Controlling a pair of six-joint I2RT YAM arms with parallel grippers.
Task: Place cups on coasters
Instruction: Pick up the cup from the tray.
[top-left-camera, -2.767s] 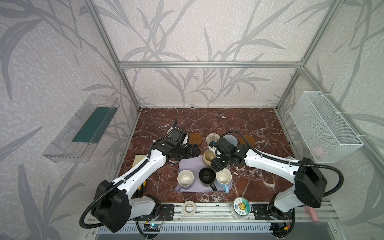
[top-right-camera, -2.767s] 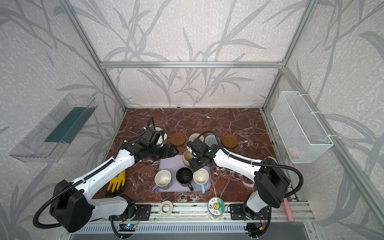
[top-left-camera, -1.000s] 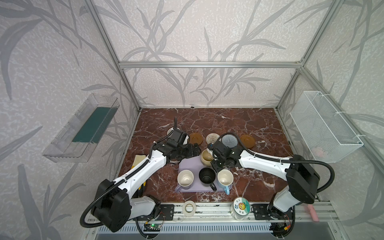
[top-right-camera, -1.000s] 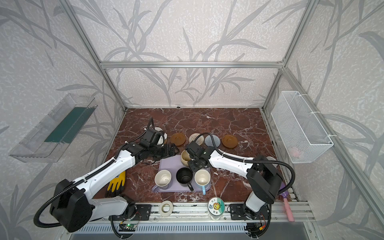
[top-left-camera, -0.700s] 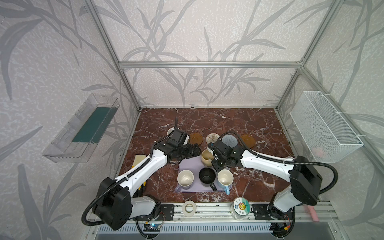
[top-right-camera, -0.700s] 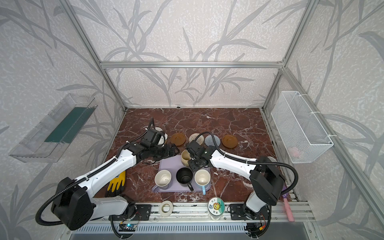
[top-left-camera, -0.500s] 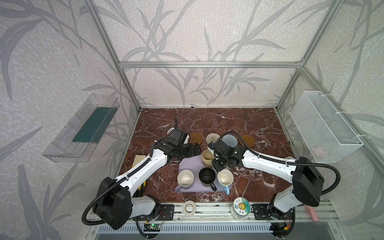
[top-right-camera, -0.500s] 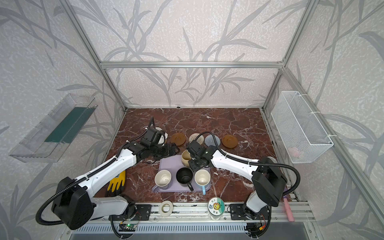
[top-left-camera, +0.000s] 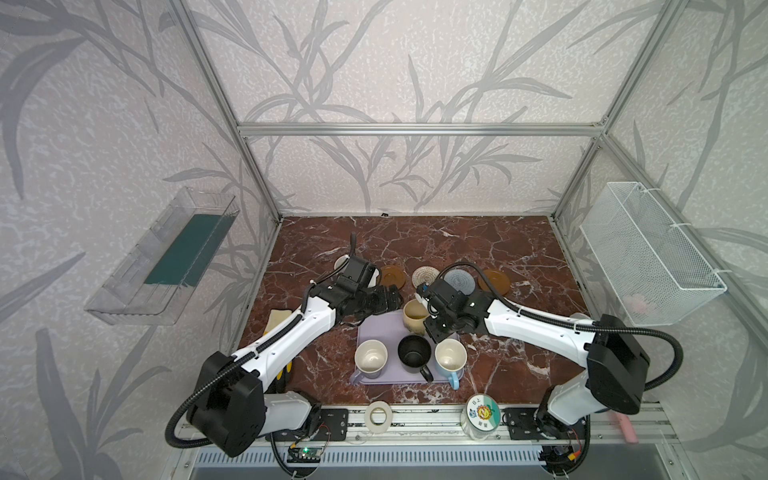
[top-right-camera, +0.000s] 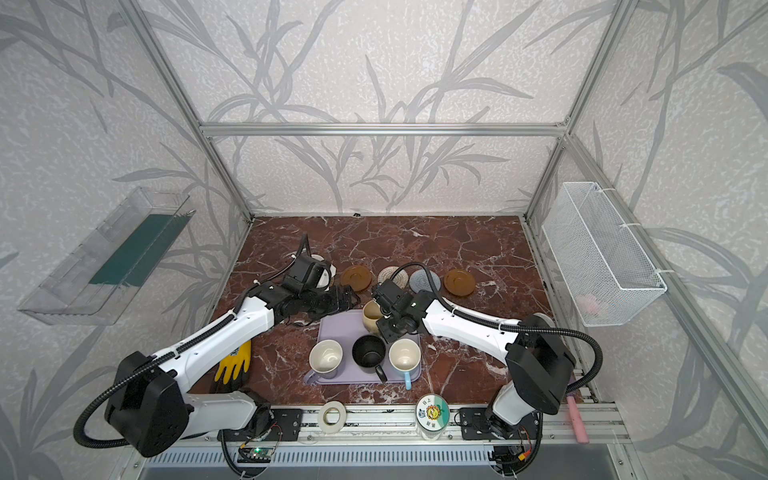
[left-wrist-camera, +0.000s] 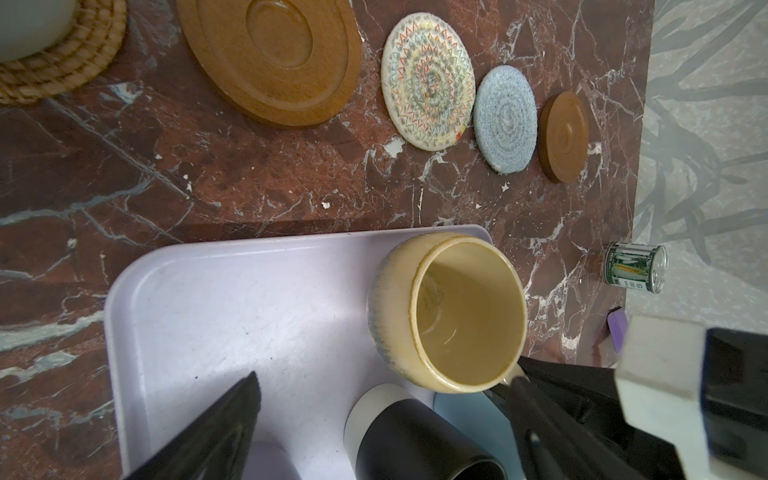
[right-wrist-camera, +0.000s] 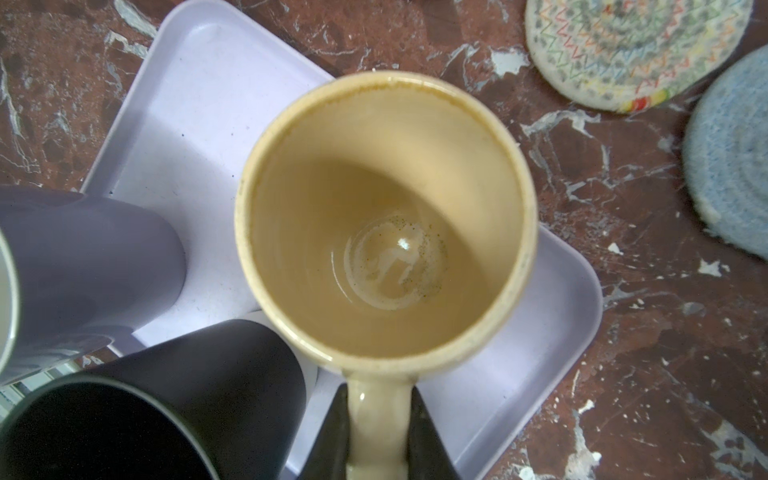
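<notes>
**Change of state.** Over the last few seconds the right hand has closed on the handle of the beige mug. One finger lies on each side of the handle. In both top views the mug has stayed at the far right corner of the tray, and neither wrist has shifted much. Whether the base has left the tray cannot be told. The left hand has held its place beside the tray's far left corner, spread wide and empty.

**Meaning for the task.** The grasp appears complete and the transfer has not begun. One cup is done: the white mug stands on the tan woven coaster. Four coasters lie bare in a row along the middle of the table, beyond the tray:
- brown wooden coaster
- cream woven coaster
- grey-blue coaster
- second brown coaster

The lavender mug, black mug and light blue mug wait along the tray's near edge.

**Appearance.** The beige mug is rounded, glossy and upright. It is empty, with a faint speckled ring at the bottom.
</notes>
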